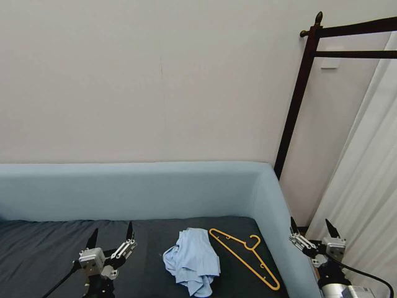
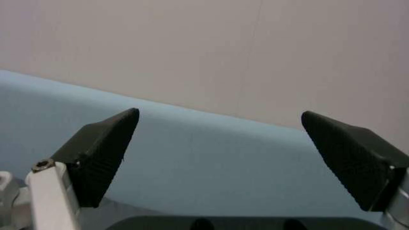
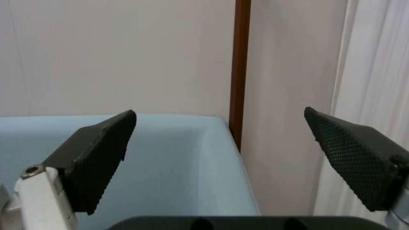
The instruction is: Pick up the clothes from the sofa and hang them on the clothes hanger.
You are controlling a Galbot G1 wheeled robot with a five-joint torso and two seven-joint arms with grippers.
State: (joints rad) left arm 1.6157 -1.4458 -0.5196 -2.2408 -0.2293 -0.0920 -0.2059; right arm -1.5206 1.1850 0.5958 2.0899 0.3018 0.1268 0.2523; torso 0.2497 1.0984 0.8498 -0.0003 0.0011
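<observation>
1. The left gripper [image 1: 112,230] hovers low over the dark seat cushion [image 1: 43,248] of the sofa [image 1: 136,189], on the robot's left side. Its two fingers are spread wide and hold nothing.
2. In the left wrist view, the black ribbed fingers [image 2: 102,153] stand well apart. The pale blue backrest and the wall [image 2: 191,48] show in the gap between them.
3. The right gripper [image 1: 310,222] sits just outside the sofa's right armrest [image 1: 279,217]. It too is spread wide and holds nothing.
4. In the right wrist view, its fingers frame the sofa's back corner, with a dark wooden post and a white curtain [image 3: 377,72] behind.
5. A crumpled light blue garment [image 1: 191,261] lies on the seat cushion, between the two grippers and nearer the left one, touched by neither.
6. A yellow clothes hanger [image 1: 245,257] lies flat on the cushion just beside the garment, on its right, close to the armrest.
7. A dark wooden clothes rack [image 1: 298,93] stands upright behind the sofa's right end, against the wall, with the curtain next to it.
</observation>
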